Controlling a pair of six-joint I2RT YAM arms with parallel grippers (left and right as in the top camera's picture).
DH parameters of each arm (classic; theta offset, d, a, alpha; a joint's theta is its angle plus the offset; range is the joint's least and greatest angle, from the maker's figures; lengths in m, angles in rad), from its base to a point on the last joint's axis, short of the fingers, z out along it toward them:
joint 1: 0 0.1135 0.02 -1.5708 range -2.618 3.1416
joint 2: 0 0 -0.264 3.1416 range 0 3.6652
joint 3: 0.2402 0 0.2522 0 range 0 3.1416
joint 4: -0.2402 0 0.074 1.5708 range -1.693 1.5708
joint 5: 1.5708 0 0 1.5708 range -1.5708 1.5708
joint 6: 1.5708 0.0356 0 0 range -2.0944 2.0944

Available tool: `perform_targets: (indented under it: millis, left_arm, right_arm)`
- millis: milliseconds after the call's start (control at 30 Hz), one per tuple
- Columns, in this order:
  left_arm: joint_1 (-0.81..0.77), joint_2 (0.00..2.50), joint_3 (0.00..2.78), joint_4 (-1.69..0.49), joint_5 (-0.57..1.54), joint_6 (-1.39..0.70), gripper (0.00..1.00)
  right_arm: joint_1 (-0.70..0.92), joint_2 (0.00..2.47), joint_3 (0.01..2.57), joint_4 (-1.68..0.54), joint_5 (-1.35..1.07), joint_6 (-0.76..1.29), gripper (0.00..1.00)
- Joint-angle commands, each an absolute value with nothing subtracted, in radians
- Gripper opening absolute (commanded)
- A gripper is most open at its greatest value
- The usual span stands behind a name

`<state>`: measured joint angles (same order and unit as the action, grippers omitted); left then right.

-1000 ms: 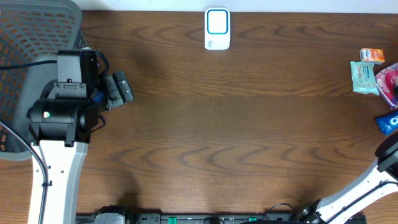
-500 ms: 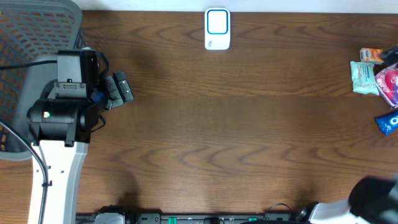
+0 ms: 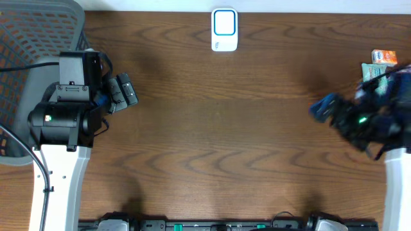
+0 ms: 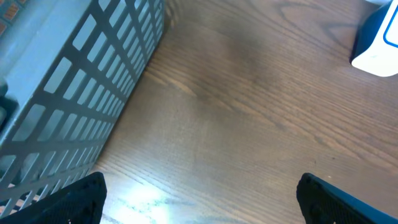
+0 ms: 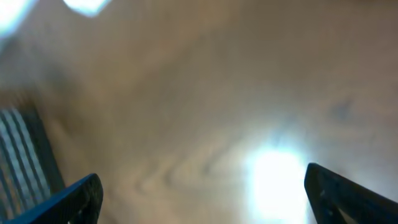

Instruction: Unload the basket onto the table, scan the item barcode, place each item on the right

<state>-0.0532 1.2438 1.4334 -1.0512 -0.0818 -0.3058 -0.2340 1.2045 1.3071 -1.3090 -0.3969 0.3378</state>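
Two grippers appear, both with jaws released and nothing between them. In the left wrist view, the left gripper [image 4: 202, 202] shows its two dark fingertips at the lower corners of the frame, spread wide over bare wood. In the right wrist view, the right gripper [image 5: 205, 196] shows the same wide spread, and the surface beneath is heavily blurred with a bright glare patch.

From overhead, the left gripper is held high near the left side of the table [image 3: 212, 141], its fingers pointing toward the centre. The left arm [image 3: 61, 119] lies behind it, partly over the rim of a grey mesh basket [image 3: 38, 25] at the far left corner. The left wrist view shows the basket's slatted wall just beside that gripper.

The right gripper is motion-blurred in the overhead view. It sits over the right part of the table, pointing toward the centre, with the right arm [image 3: 397, 186] extending back to the near right edge.

The candidate items lie at the far right edge, behind the right gripper and untouched. An orange box [image 3: 384, 56] is visible, and beside it a green packet [image 3: 368, 68] is largely covered by the blurred arm. No barcode can be made out.

The scanner [image 3: 224, 29], white with a blue-rimmed face, stands at the centre of the far edge, well apart from both grippers.
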Motion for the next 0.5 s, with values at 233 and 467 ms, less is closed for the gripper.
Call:
perform_targets:
  millis: [233, 467]
  left_arm:
    - [-0.05, 1.246, 1.444, -1.055, -0.091, -0.292, 0.98]
    - [-0.05, 1.246, 1.444, -1.055, -0.091, -0.292, 0.98]
  right_arm:
    - [-0.13, 1.191, 1.073, -1.411, -0.427, 0.448, 0.99]
    - [-0.13, 1.191, 1.053, -1.429, -0.418, 0.448, 0.99]
